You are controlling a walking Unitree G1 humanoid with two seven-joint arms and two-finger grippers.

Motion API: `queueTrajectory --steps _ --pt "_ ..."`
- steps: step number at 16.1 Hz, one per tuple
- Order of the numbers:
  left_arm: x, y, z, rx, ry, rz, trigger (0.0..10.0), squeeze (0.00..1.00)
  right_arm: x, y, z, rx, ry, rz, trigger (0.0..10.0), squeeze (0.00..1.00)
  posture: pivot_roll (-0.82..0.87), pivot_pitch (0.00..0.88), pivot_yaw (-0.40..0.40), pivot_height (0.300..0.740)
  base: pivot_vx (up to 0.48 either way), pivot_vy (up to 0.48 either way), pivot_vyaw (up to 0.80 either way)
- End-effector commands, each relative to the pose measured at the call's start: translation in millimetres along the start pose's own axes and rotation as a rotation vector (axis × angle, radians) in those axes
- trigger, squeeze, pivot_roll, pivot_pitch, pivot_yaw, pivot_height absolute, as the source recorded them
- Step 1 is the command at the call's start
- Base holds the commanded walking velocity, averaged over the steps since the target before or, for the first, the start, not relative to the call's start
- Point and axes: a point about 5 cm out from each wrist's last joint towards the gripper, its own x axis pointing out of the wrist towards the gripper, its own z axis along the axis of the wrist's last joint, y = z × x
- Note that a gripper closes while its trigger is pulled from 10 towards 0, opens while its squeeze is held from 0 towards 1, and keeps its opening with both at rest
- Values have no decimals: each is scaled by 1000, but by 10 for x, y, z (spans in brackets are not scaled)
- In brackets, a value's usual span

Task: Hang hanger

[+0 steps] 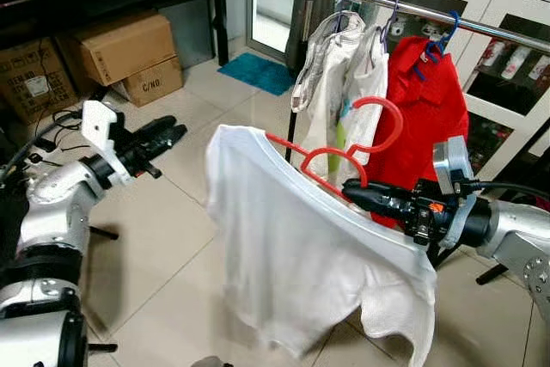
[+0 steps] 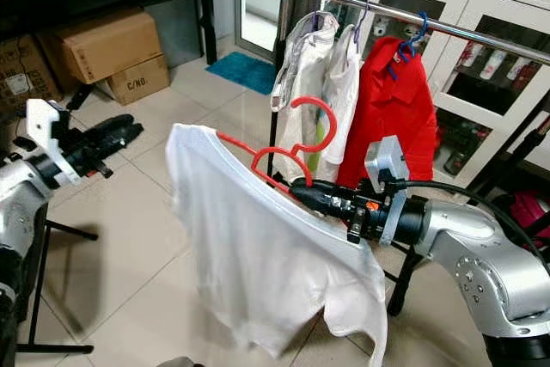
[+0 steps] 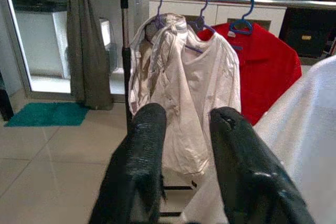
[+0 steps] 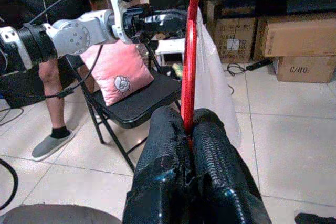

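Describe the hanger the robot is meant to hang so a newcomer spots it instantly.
Start at the silver clothes rail with the pale shirts and red shirt. In front of it, the right gripper is shut on a red plastic hanger carrying a white T-shirt. It is the one hanger off the rail; those on the rail are blue or purple.

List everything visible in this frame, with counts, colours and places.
Hanger: one, red, in the right gripper's jaws.
T-shirt: one, white, draped on the hanger.
Rail: one, metal, behind.
Hung clothes: two pale shirts, one red shirt, on the rail.
Boxes: three, brown cardboard, floor at left.
Mat: one, teal, by the doorway.
Chair: one, black, holding a pink cushion.
Person's leg: beside the chair.
Left gripper: open, empty.
Right gripper: shut on the hanger.
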Motion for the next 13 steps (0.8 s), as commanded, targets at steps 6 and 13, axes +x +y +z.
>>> queueTrajectory --steps 6,13 --pt "90 -378 -195 -84 -6 118 10000 1000 107 -115 -367 119 -26 -368 10000 0 -147 0 -14 740 0 0 0" --pt "51 -736 -372 -32 103 333 10000 0 -70 -286 -700 53 59 -927 10000 0 -135 0 -33 740 0 0 0"
